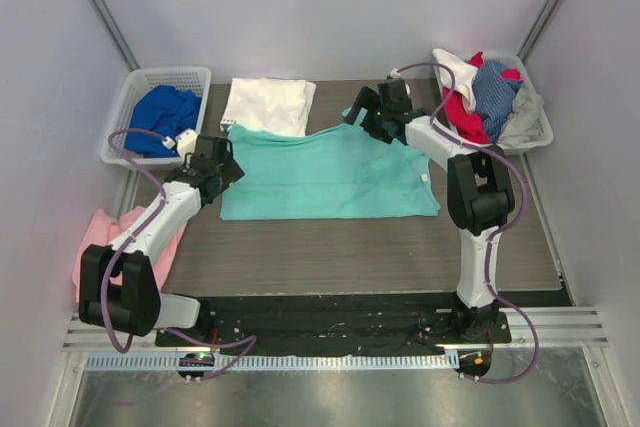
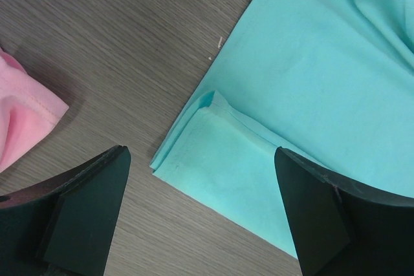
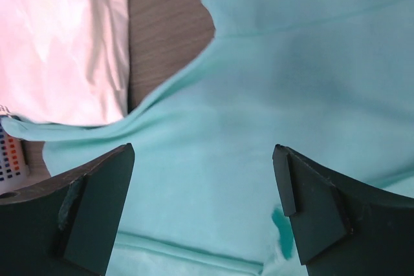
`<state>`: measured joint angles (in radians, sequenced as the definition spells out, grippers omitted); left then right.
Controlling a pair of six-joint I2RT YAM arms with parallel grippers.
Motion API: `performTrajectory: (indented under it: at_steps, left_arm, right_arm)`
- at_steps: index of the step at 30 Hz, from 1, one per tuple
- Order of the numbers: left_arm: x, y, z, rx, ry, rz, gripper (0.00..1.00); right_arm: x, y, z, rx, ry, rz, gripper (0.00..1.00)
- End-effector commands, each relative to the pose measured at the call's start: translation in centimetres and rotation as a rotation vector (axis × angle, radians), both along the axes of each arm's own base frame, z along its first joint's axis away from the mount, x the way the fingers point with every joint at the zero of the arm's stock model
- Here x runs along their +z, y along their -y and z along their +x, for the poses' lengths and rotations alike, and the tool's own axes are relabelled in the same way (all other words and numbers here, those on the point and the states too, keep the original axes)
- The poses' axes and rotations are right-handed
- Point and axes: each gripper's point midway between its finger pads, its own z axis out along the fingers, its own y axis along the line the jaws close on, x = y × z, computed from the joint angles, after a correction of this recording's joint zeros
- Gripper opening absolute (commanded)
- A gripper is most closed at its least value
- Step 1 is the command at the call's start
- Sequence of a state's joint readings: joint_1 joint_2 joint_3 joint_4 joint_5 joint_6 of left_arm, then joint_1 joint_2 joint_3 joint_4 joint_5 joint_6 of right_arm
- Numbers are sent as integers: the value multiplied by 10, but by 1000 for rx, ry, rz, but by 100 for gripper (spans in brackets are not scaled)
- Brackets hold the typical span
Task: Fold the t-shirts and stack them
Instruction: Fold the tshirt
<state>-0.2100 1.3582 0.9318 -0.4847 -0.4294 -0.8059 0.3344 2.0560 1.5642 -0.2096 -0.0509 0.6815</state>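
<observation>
Left end effector (image 1: 222,162) hangs with jaws apart and empty over the left edge of the mint tee (image 1: 330,172). Its wrist view shows a corner where the cloth lies doubled at the hem. Right end effector (image 1: 372,112) is likewise apart and empty above the tee's far edge. The tee lies spread in the middle of the table (image 1: 350,247), its far left edge meeting the folded white tee (image 1: 268,105). Folding looks begun but unfinished. The next move, I judge, calls for each side to come down and pinch all layers of an edge before carrying it over. The far grip risks snagging the white tee. A pink cloth (image 1: 110,227) lies under the left arm. The left basket (image 1: 140,75) holds a blue tee (image 1: 165,107); the right basket (image 1: 540,132) holds a mixed heap (image 1: 490,97).
</observation>
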Motion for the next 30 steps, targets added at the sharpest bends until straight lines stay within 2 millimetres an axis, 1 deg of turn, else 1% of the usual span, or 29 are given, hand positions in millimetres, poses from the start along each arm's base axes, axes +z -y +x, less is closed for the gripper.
performTrajectory:
  at_steps: [1, 3, 4, 5, 6, 7, 8, 9, 10, 11, 12, 13, 14, 15, 18, 20, 24, 30]
  left_arm:
    - [20, -5, -2, 9, 53, 24, 100]
    - [20, -6, -4, 9, 52, 28, 100]
    - [19, -7, -5, 10, 53, 30, 100]
    - [20, -7, -5, 11, 54, 27, 100]
    - [18, -6, -6, 7, 52, 24, 100]
    - [18, -6, -6, 6, 52, 23, 100]
    - [17, -5, -6, 5, 53, 19, 100]
    - [17, -4, -6, 1, 52, 15, 100]
    - [17, -4, -6, 0, 52, 11, 100]
    - [15, -3, -6, 0, 51, 9, 100]
    - [15, -3, -7, -3, 50, 6, 100]
    - [14, -2, -7, -4, 50, 5, 100]
    - [15, -3, -7, -2, 53, 2, 100]
    - [15, -2, -8, -4, 55, 2, 100]
    - [16, -2, -9, -4, 59, 1, 100]
    - [16, -3, -11, -2, 61, 3, 100]
    - [16, -4, -13, 0, 63, 1, 100]
    - [15, -6, -15, 6, 59, 6, 100]
  right_arm:
    - [37, -7, 23, 14, 101, -5, 98]
    - [36, -1, 20, 2, 91, -28, 98]
    - [41, 0, 17, 2, 98, -32, 98]
    - [40, 3, 13, 0, 87, -40, 98]
    - [36, 5, 7, 1, 69, -49, 98]
    - [40, 7, 2, 1, 70, -50, 98]
    - [38, 9, -4, -1, 51, -53, 98]
    - [29, 13, -13, -2, 22, -62, 98]
    - [26, 14, -19, -1, 11, -64, 98]
    - [31, 15, -24, -1, 16, -61, 98]
    - [21, 18, -34, -1, -13, -65, 98]
    - [19, 18, -39, 3, -21, -60, 98]
    - [24, 18, -43, 9, -14, -54, 98]
    - [18, 19, -50, 11, -30, -56, 98]
    - [16, 17, -64, 28, -47, -47, 98]
    - [18, 14, -69, 42, -47, -36, 98]
    - [11, 6, -80, 67, -71, -26, 98]
    - [-2, -12, -81, 104, -90, -14, 98]
